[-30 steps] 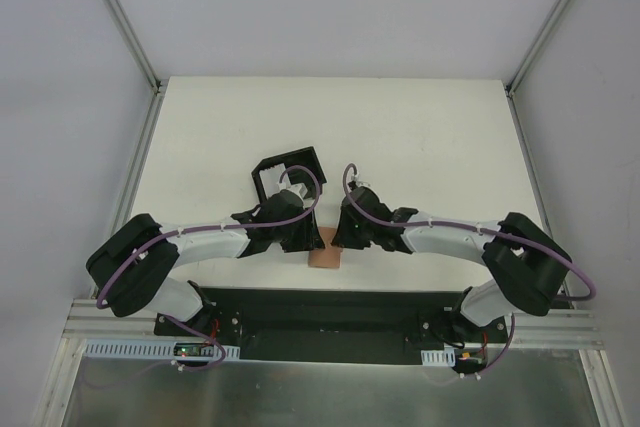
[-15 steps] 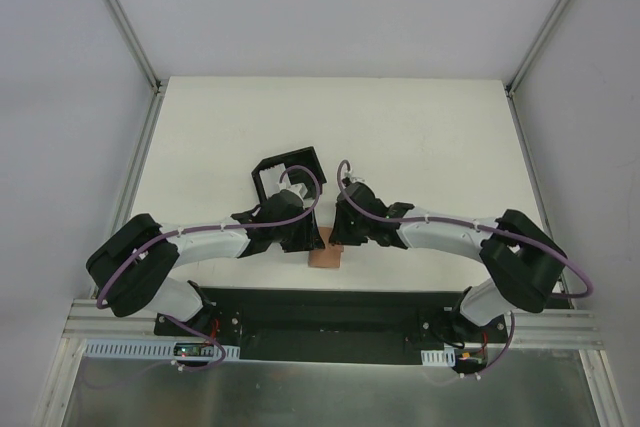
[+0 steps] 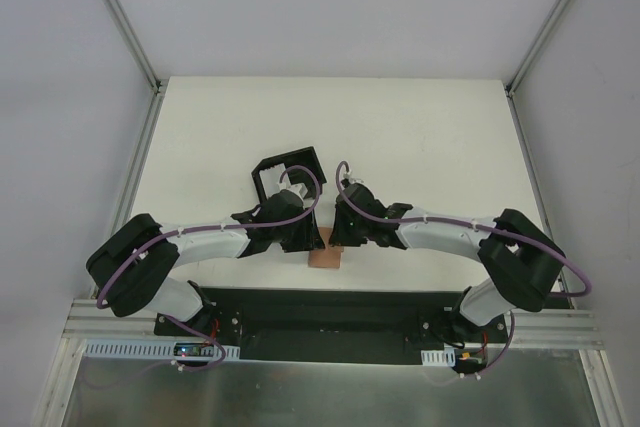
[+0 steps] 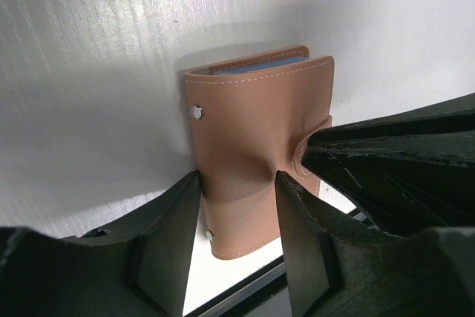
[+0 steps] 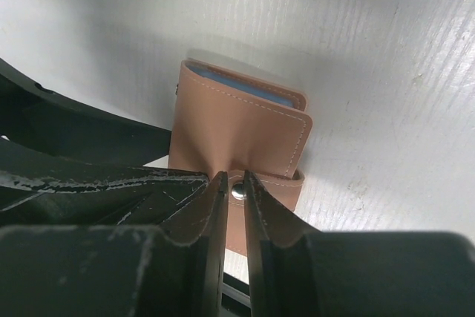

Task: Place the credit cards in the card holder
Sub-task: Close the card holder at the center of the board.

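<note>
The tan leather card holder [image 3: 325, 258] lies folded near the table's front edge, between both wrists. My left gripper [image 4: 237, 183] is part open on it, one finger against each side, and the leather dents between them. A light blue credit card [image 4: 260, 65] shows only as an edge inside the fold, and the same card edge [image 5: 237, 87] appears in the right wrist view. My right gripper [image 5: 231, 177] is nearly closed on the holder's snap tab [image 5: 256, 194], with the metal stud showing in the narrow gap. From above, the left gripper [image 3: 303, 237] and right gripper [image 3: 345, 235] hide part of the holder.
A black open-sided plastic box [image 3: 285, 169] stands just behind the left wrist. The black base plate [image 3: 320, 312] runs along the near edge right beside the holder. White table [image 3: 430, 147] extends behind and to both sides.
The right arm has shifted slightly left, closer to the holder, and its jaws have narrowed a little. The left arm and the holder have stayed put.
</note>
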Robot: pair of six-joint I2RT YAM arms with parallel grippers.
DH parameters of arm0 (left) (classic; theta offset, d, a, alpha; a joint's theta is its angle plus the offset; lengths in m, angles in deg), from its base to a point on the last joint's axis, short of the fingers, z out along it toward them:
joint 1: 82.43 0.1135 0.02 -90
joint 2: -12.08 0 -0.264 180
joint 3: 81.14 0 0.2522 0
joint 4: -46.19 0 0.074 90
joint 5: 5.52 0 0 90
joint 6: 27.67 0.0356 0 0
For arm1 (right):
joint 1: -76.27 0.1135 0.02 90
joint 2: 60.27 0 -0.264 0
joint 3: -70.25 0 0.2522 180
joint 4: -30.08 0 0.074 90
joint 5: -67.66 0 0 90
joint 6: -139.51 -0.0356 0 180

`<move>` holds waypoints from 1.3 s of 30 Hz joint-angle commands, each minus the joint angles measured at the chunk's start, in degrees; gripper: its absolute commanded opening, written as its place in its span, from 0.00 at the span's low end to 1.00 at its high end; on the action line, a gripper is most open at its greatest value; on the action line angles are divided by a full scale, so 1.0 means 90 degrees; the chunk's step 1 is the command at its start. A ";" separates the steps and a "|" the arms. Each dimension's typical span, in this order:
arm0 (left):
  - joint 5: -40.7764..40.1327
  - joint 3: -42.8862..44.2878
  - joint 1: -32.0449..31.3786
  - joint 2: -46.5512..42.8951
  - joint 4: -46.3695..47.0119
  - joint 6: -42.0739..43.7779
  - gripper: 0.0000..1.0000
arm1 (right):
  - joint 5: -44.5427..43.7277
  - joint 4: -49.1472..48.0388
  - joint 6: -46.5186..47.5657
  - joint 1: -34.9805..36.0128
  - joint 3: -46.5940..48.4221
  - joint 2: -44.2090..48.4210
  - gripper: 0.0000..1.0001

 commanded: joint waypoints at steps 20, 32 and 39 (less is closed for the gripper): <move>-0.0083 -0.0192 -0.0041 0.0098 -0.0471 0.0088 0.45 | -0.0420 0.0354 -0.0152 -0.0030 -0.0335 0.0853 0.18; -0.0063 -0.0182 -0.0031 0.0098 -0.0471 0.0108 0.45 | -0.0253 0.0080 -0.0221 -0.0050 -0.0423 0.0833 0.18; -0.0073 -0.0202 -0.0041 0.0078 -0.0471 0.0108 0.45 | -0.0468 0.0129 -0.0279 -0.0265 -0.0794 0.1428 0.18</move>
